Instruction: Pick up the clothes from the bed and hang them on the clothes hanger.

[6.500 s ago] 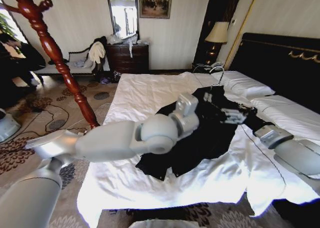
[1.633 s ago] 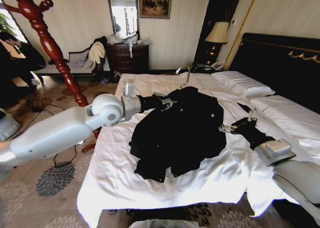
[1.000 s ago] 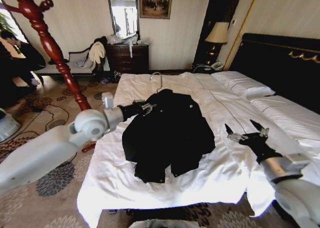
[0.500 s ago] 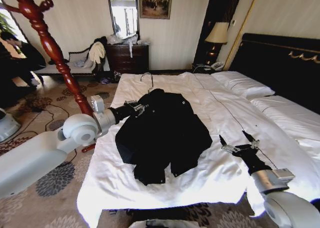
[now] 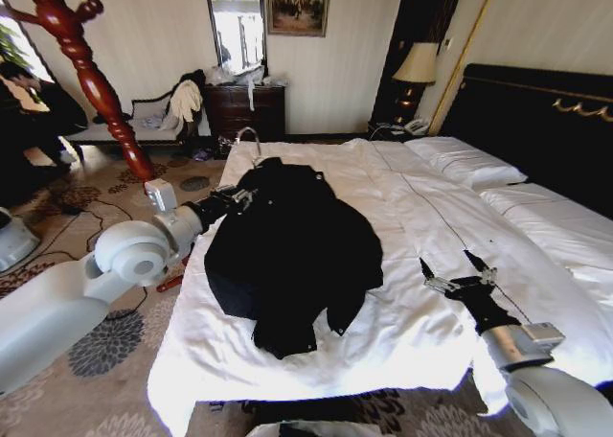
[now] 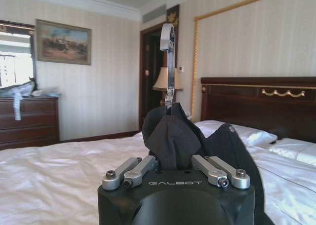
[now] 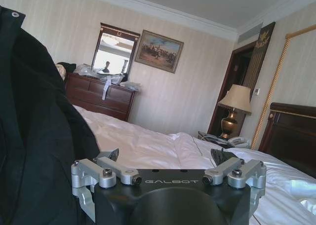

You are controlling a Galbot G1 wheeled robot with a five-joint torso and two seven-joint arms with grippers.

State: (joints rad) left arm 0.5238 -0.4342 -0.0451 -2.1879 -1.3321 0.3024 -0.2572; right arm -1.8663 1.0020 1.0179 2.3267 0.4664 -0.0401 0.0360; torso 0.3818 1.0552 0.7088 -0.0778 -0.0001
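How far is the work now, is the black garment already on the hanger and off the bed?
Done, it seems: the clothes hanger sits inside the clothes, its silver hook sticking out at the collar. In hand: the left gripper is shut on the collar, near the bed's side edge. The right gripper is open, apart from the cloth. Left: the garment is held in the air above the bed; it is not hung anywhere.

a bedroom, hotel-like: wide white bed (image 5: 421, 207) with black gilded headboard (image 5: 536, 121), bedside lamp (image 5: 416, 68), dark dresser (image 5: 247, 109), framed painting (image 5: 297, 4), patterned carpet (image 5: 57, 226).
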